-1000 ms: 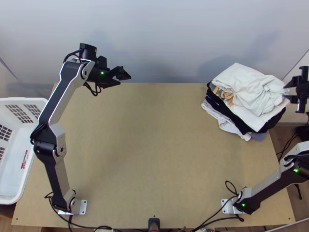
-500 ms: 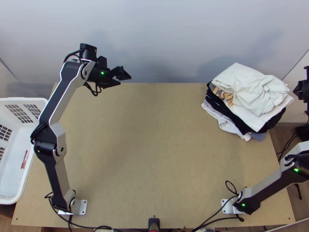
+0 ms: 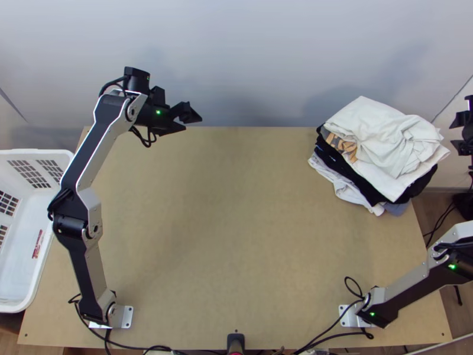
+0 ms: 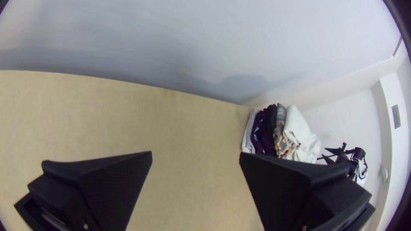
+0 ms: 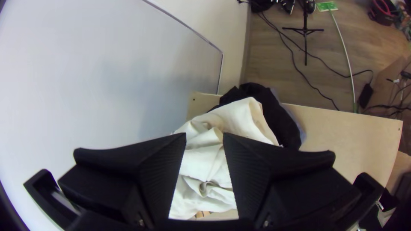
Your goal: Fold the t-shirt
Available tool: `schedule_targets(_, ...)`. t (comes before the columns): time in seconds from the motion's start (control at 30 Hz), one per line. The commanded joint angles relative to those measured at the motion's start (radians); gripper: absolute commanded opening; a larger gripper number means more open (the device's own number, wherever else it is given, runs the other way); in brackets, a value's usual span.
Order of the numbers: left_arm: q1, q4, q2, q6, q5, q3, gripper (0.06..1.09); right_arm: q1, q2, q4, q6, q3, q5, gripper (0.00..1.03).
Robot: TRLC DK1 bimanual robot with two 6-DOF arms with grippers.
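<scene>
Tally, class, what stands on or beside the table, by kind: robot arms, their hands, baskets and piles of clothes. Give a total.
Arms: 2
Hands: 2
Basket: 1
Clothes pile: 1
Total: 6

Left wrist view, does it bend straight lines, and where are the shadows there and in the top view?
Left wrist view: the light wooden table's far edge bows, the right-hand corners go dark, and soft shadows lie on the pale grey wall; top view: soft-edged shadows on that wall, some beside the stack of white and black cloth.
</scene>
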Motion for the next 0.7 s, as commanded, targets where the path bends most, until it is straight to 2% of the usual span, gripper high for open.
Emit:
schedule_targets(0.0, -0.001, 0.002, 0.000, -0.003, 0.000, 0.005, 1.05, 0.024, -0.005, 0.002, 0.016, -0.004, 0.002, 0.43)
schedule_targets(0.13, 0.002, 0.002, 0.000, -0.004, 0.000, 0.008, 1.05, 0.042, -0.007, 0.001, 0.029, -0.006, 0.002, 0.43)
schedule_targets(0.2, 0.002, 0.002, 0.000, -0.004, 0.000, 0.008, 1.05, 0.050, -0.010, -0.008, 0.048, -0.006, 0.002, 0.49)
schedule_targets(0.67, 0.007, 0.002, 0.005, -0.004, 0.000, 0.016, 1.05, 0.068, 0.009, -0.044, 0.094, -0.018, 0.002, 0.49)
